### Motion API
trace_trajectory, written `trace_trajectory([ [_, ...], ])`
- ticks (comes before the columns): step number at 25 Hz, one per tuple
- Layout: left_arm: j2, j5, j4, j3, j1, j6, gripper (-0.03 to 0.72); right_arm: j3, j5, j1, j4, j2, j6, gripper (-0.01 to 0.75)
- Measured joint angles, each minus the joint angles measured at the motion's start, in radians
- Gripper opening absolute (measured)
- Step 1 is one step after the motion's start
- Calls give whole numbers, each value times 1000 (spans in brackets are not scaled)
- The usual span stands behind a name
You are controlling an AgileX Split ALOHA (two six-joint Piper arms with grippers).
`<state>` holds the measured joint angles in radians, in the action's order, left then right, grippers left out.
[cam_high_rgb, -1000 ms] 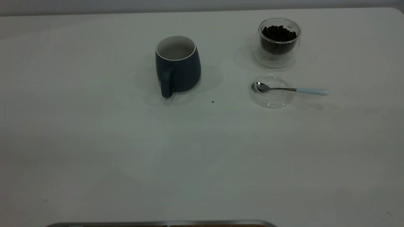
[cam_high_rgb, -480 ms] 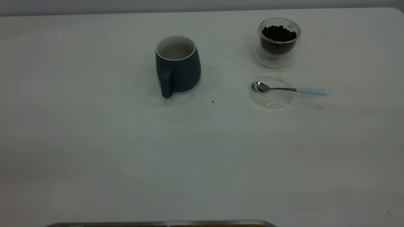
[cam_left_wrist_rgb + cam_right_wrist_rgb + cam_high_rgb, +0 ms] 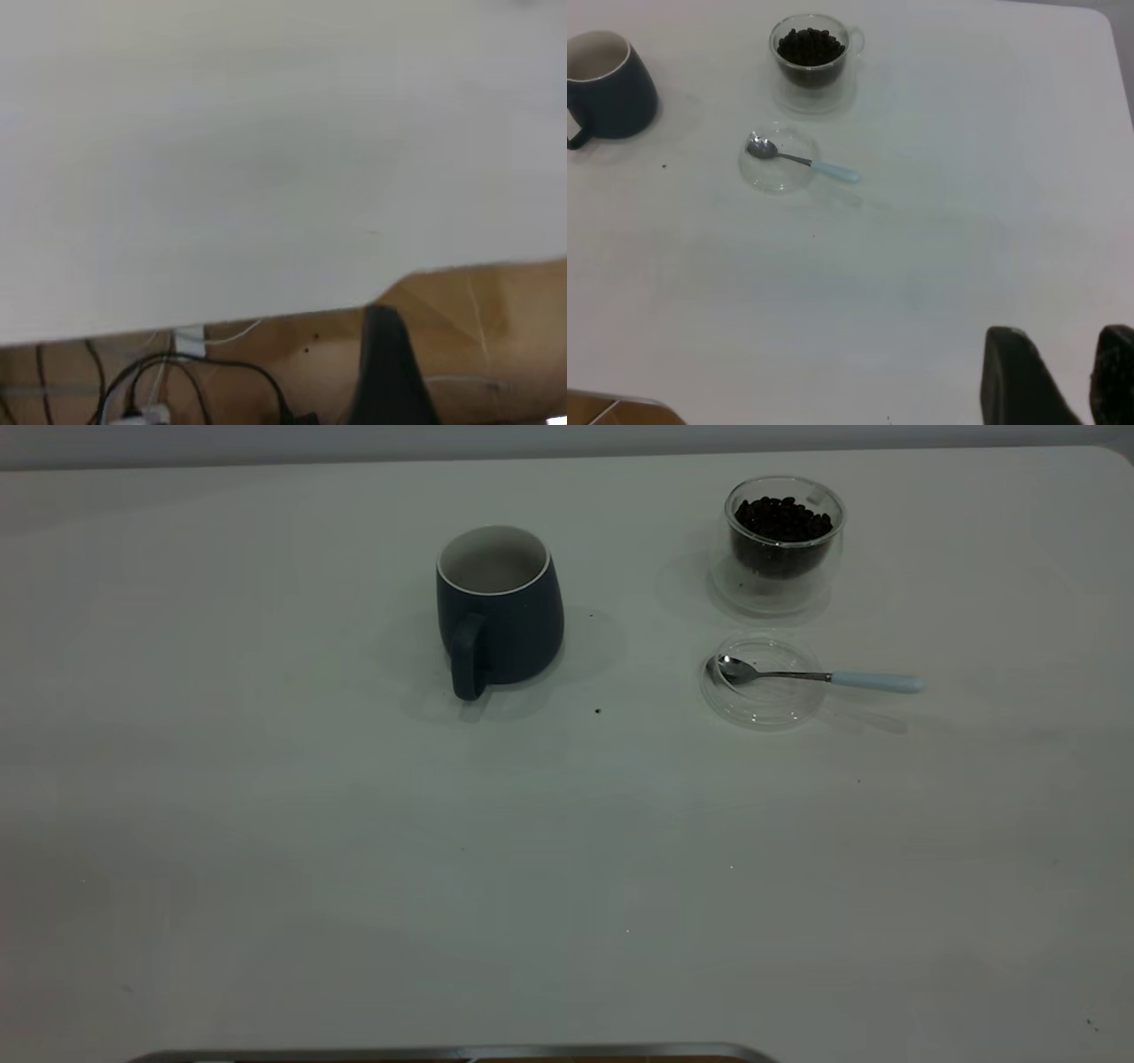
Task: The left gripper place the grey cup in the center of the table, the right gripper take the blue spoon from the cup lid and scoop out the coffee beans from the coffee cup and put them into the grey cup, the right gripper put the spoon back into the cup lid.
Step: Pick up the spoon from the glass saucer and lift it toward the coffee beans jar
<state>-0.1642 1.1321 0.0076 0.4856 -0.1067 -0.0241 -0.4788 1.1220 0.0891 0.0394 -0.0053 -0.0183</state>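
Note:
The grey cup point(image 3: 500, 611) stands upright near the table's middle back, with its handle toward the camera and a white inside with nothing in it. It also shows in the right wrist view point(image 3: 607, 84). The glass coffee cup point(image 3: 783, 540) holds dark beans at the back right. The clear cup lid point(image 3: 764, 695) lies in front of it. The blue-handled spoon point(image 3: 819, 677) rests with its bowl in the lid and its handle pointing right. My right gripper point(image 3: 1063, 341) is open, empty and far from them. My left gripper point(image 3: 385, 363) hangs off the table's edge.
A few dark specks point(image 3: 597, 711) lie on the white table point(image 3: 354, 850) beside the grey cup. Neither arm shows in the exterior view. Cables point(image 3: 159, 381) and a wooden floor lie below the table edge in the left wrist view.

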Motion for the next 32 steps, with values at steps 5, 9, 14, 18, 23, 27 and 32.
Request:
trace_trajectory([
  [5,76,-1,0,0,82,2,567,0,0,0,0,0,0,238],
  [9,152,0,0,0,91,4,567,0,0,0,0,0,0,238],
  [14,182,3,0,0,91,4,567,0,0,0,0,0,0,238],
  [18,182,3,0,0,91,4,567,0,0,0,0,0,0,238],
  [23,182,3,0,0,91,4,567,0,0,0,0,0,0,238],
  [27,182,3,0,0,91,4,567,0,0,0,0,0,0,238],
  [32,182,3,0,0,91,4,567,0,0,0,-2,0,0,238],
])
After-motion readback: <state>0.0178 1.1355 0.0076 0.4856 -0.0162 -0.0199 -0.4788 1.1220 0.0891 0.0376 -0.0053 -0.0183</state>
